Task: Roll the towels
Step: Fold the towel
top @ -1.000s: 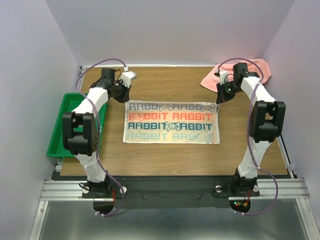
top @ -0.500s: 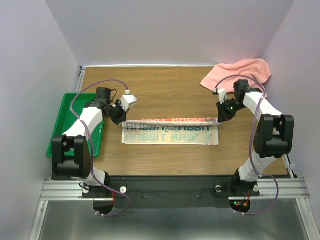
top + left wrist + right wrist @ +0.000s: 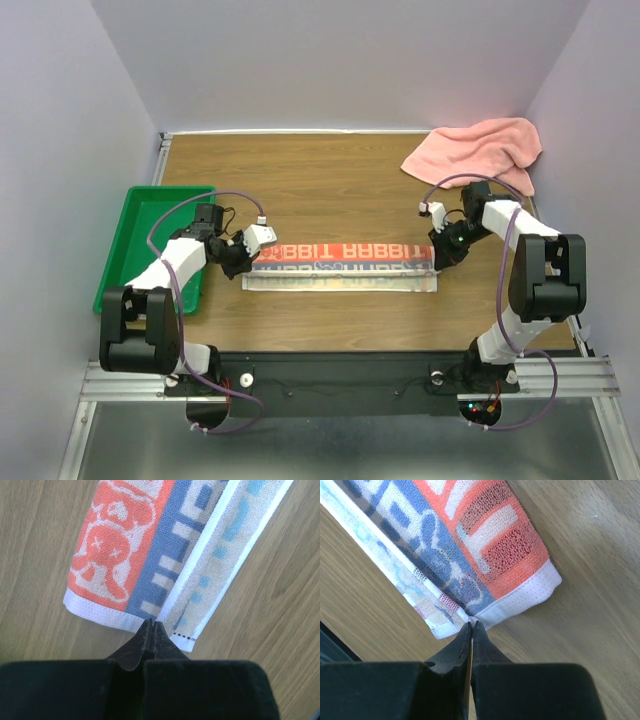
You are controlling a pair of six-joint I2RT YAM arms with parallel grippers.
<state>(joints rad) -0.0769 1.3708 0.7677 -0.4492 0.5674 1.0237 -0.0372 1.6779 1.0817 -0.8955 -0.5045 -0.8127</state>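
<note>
The white printed towel [image 3: 340, 265] lies mid-table, folded over on itself into a narrow strip with its red lettering upside down on top. My left gripper [image 3: 243, 262] is at the strip's left end, shut on the white hem [image 3: 107, 615] of the turned-over layer. At the right end, my right gripper [image 3: 440, 252] is shut on the hem corner [image 3: 520, 602]. In both wrist views the black fingertips [image 3: 152, 625] [image 3: 471, 626] meet right at the cloth's edge. The salmon-pink towel [image 3: 480, 150] sits crumpled at the far right corner, untouched.
A green tray [image 3: 140, 225] stands at the table's left edge, just behind my left arm. Pale walls close in the wooden table [image 3: 330, 190] on three sides. A black rail runs along the near edge.
Both grippers have come toward the near edge, carrying the printed towel's far edge over itself. The towel went from spread flat to a narrow folded strip.
</note>
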